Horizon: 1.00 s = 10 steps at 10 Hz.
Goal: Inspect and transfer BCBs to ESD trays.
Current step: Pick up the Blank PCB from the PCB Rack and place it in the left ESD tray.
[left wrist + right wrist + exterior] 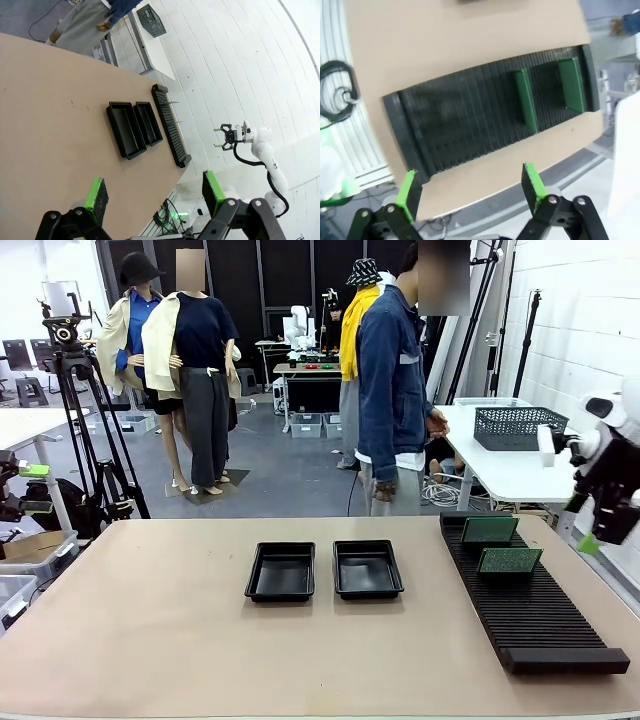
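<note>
Standing on edge in the slots of the ribbed rack point(530, 605), two BCBs sit in its far half. The first board point(489, 530) is close to the rack's far end. The second board point(509, 561) is a few slots nearer the rack's middle, and the two boards are apart. The rest of the rack, down to the solid block at its near end, shows only ribs.

Two ESD trays lie flat on the table point(150, 640) off the rack's left long side. The nearer tray point(368, 568) is near the rack but not touching it. The farther tray point(280, 572) is just beside that one, on the side away from the rack. Both show bare black floors.

The right gripper point(470, 187) hangs off the rack's other long side, about level with the boards. Its green pads are spread wide with nothing between them (its wrist view looks down across the rack and both boards). The left gripper point(155, 192) is well apart from the rack, beyond the trays and high over the table. Its jaws are spread just as wide and are also empty.

A person point(395, 390) stands beyond the rack's far end. A dark mesh basket point(518, 427) rests on a white side table point(490, 475) past that same end.
</note>
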Available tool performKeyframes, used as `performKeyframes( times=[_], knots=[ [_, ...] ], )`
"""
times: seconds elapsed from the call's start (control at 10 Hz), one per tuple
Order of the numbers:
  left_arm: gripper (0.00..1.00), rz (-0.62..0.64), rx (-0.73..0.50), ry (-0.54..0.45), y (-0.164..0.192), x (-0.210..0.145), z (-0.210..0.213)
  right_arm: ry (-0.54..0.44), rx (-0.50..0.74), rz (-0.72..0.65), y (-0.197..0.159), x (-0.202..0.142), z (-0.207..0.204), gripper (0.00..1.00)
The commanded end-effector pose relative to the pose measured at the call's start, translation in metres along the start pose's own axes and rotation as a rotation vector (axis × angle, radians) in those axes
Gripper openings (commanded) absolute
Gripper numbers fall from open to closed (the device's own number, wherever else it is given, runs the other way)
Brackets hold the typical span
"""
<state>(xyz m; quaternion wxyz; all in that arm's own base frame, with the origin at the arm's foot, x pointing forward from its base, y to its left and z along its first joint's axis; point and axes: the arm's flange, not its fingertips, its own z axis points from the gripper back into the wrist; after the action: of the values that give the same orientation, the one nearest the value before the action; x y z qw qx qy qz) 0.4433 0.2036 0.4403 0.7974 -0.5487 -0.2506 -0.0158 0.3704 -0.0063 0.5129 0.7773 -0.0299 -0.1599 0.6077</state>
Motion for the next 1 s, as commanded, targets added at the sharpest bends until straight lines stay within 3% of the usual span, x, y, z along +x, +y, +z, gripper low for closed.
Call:
performKeyframes(
  times=[0.0,0.6,0.9],
  knots=[
    [1.00,-0.003,-0.001,-0.003,-0.002,0.000,0.001,-0.031,0.000,0.016,-0.034,0.008,-0.021,1.00],
    [1.00,-0.003,-0.001,-0.003,-0.002,0.000,0.001,-0.017,0.178,-0.059,-0.117,0.017,-0.057,1.00],
    [1.00,-0.003,-0.001,-0.003,-0.002,0.000,0.001,-0.010,0.262,-0.072,-0.138,0.012,-0.086,1.00]
  ],
)
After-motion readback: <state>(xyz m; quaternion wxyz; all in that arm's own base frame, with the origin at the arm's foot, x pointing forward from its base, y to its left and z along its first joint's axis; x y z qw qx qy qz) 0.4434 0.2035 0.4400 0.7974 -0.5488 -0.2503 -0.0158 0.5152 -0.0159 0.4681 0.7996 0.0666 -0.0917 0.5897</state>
